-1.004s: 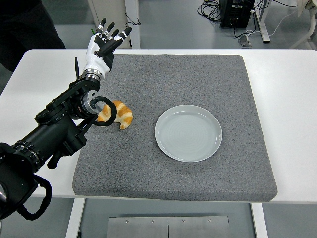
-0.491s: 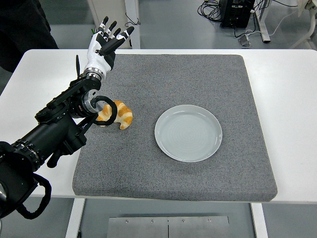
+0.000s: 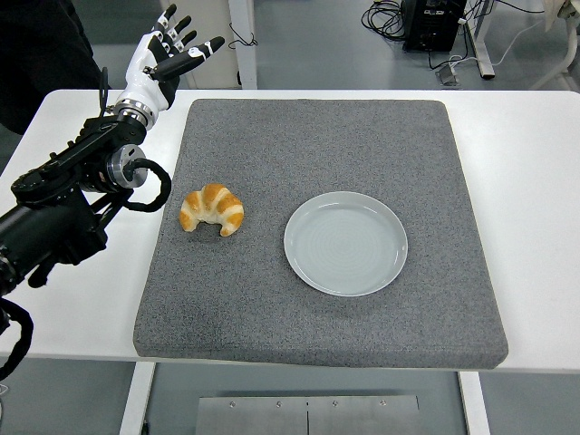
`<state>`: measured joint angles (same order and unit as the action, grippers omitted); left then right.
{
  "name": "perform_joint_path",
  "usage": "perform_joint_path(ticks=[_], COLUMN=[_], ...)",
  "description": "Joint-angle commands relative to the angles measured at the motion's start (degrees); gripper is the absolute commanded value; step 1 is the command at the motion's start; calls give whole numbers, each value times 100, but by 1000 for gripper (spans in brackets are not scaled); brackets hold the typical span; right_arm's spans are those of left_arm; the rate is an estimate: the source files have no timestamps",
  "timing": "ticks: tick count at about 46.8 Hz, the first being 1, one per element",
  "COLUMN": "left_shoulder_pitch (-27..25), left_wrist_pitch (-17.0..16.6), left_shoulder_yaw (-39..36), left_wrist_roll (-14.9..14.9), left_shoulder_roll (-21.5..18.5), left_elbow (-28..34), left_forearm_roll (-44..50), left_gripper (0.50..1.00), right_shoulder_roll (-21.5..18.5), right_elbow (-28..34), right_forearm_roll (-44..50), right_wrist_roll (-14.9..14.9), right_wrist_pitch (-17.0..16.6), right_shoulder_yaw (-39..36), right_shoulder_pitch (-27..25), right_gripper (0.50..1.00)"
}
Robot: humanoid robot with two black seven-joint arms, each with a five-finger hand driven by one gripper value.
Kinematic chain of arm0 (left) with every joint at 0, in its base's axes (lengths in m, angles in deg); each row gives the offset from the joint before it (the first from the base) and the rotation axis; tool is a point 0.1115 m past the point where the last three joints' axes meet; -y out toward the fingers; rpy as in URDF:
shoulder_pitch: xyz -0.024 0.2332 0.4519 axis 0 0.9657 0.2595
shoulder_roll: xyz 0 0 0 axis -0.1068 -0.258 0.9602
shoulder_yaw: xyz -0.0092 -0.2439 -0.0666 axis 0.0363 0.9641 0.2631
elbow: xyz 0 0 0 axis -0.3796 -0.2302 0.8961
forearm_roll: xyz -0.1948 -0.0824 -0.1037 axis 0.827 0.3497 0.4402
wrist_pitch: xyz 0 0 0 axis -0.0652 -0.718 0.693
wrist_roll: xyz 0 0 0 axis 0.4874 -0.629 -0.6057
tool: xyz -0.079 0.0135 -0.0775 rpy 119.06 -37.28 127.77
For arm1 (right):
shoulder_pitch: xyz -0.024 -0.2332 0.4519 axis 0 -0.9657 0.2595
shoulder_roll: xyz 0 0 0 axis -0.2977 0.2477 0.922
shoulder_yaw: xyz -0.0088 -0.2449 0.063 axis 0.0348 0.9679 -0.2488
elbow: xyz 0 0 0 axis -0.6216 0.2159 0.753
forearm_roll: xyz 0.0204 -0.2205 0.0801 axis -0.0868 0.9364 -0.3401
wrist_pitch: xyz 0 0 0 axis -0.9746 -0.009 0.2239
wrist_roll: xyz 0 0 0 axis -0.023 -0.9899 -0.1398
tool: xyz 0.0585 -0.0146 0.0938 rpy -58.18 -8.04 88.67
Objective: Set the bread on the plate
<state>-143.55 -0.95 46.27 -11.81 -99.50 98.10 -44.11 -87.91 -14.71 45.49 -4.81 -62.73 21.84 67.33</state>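
Observation:
A golden croissant (image 3: pixel 212 208) lies on the grey mat (image 3: pixel 317 136), left of centre. To its right, a hand's width away, sits an empty pale blue-grey plate (image 3: pixel 344 243). My left hand (image 3: pixel 163 59) is raised at the far left corner of the mat, well behind and left of the croissant, its white-and-black fingers (image 3: pixel 201 51) spread wide and holding nothing. Its black forearm (image 3: pixel 63 199) runs down and left, away from the mat. The right arm does not show.
The mat lies on a white table (image 3: pixel 526 181). A person in dark clothing (image 3: pixel 45 45) stands at the top left, just behind my raised hand. Cables and a table leg (image 3: pixel 453 36) are on the floor beyond the table.
My left arm has swung left and back, off the mat. The croissant, partly covered by the wrist before, now lies fully in view and has not moved.

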Motion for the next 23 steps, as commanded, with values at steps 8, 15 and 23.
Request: perform_joint_path(ticks=[8,15,23], left_shoulder_pitch=[-236,-360,-395], left_wrist_pitch=[-14,-32,-32], left_shoulder_yaw=[-758,-1118,-1285], left_wrist_roll=[-1,-28,-124], left_shoulder_roll=[-511,-932,-1548], left_elbow=[565,1092,1628], left_forearm_roll=[-92,-592,-1304], left_gripper=[965,965,965], right_shoulder_roll=[0,0,0], right_elbow=[1,1,1], right_forearm_roll=[0,0,0], right_wrist_roll=[1,1,1], right_wrist_pitch=[0,0,0], right_shoulder_yaw=[0,0,0], right_shoulder_pitch=[-1,-1,-1], right_gripper=[1000,1000,1000])
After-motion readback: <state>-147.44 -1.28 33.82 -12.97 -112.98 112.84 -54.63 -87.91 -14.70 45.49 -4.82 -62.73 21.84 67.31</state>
